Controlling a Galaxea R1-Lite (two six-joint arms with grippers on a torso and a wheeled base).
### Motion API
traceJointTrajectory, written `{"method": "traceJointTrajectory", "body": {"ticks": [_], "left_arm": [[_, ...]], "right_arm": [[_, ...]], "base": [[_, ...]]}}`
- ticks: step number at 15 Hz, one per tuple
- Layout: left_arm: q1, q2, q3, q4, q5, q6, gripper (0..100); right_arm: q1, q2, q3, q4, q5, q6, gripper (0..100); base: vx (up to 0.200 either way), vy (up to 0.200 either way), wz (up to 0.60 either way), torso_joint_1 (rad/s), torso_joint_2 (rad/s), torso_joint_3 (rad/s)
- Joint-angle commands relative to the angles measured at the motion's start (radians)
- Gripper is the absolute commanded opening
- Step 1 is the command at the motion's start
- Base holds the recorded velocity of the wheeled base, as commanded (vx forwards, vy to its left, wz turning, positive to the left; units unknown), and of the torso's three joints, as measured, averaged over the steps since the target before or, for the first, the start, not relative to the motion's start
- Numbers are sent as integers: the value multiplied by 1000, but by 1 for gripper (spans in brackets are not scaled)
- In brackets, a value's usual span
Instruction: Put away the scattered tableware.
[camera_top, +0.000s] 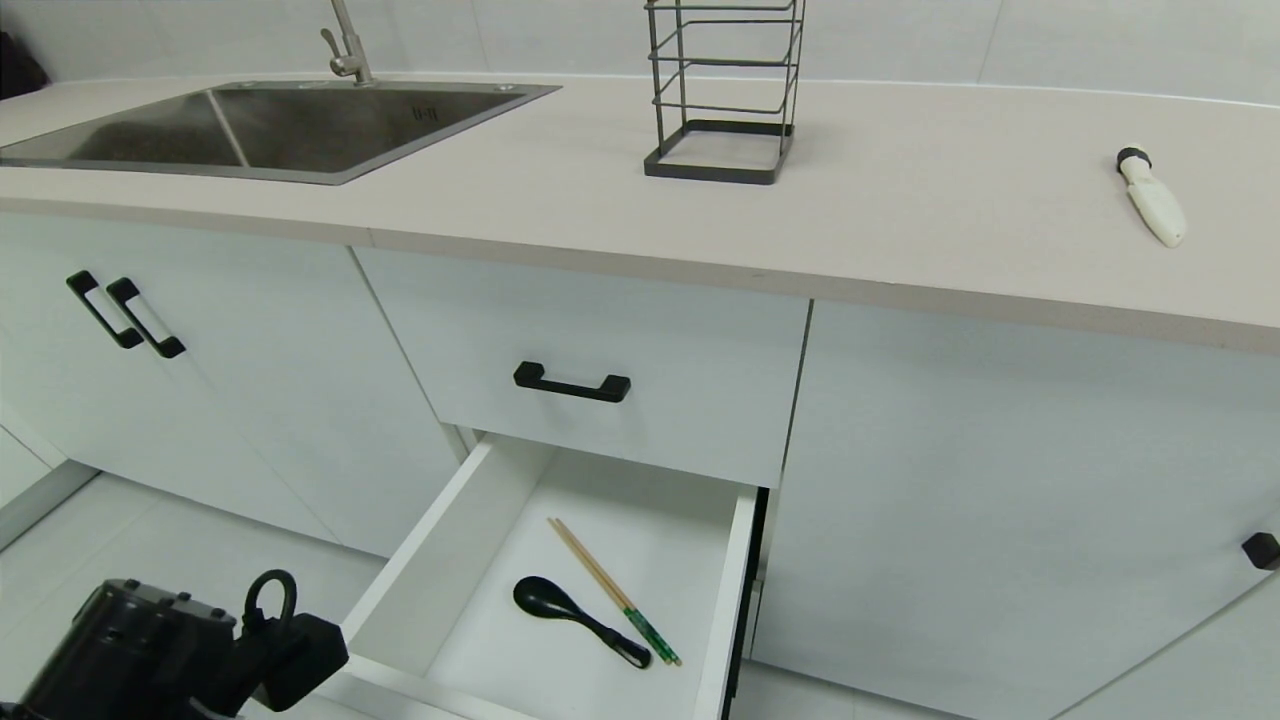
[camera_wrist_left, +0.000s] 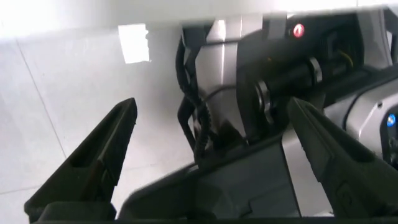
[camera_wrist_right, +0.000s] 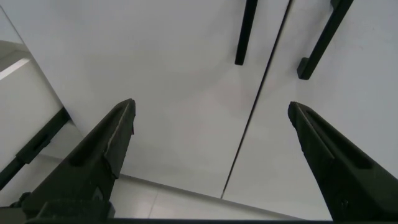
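A pulled-out white lower drawer (camera_top: 440, 560) holds a glossy black plastic spoon (camera_top: 580, 607) and a pair of wooden chopsticks with green-patterned ends (camera_top: 615, 592). They lie just beside each other on its floor, the green ends close against the spoon's handle. A white tapered utensil with a black end cap (camera_top: 1152, 197) lies on the pale desk (camera_top: 900, 200), well apart from the black wire rack (camera_top: 722, 100) and the stainless steel sink (camera_top: 270, 125). The left tool (camera_wrist_left: 211, 155) is spread wide and grips nothing, low over the tiled floor (camera_wrist_left: 50, 112). The right tool (camera_wrist_right: 211, 155) is equally wide and empty, facing white cabinet doors with black bar handles (camera_wrist_right: 245, 31). Neither tool touches any tableware.
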Motion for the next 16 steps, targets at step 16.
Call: {"method": "traceJointTrajectory", "body": {"ticks": [16], "left_arm": [[0,198,-39,-268,38,3,100]], "right_arm": [[0,3,0,-2,7,1,100]], "base": [[0,0,0,0,0,0]]}}
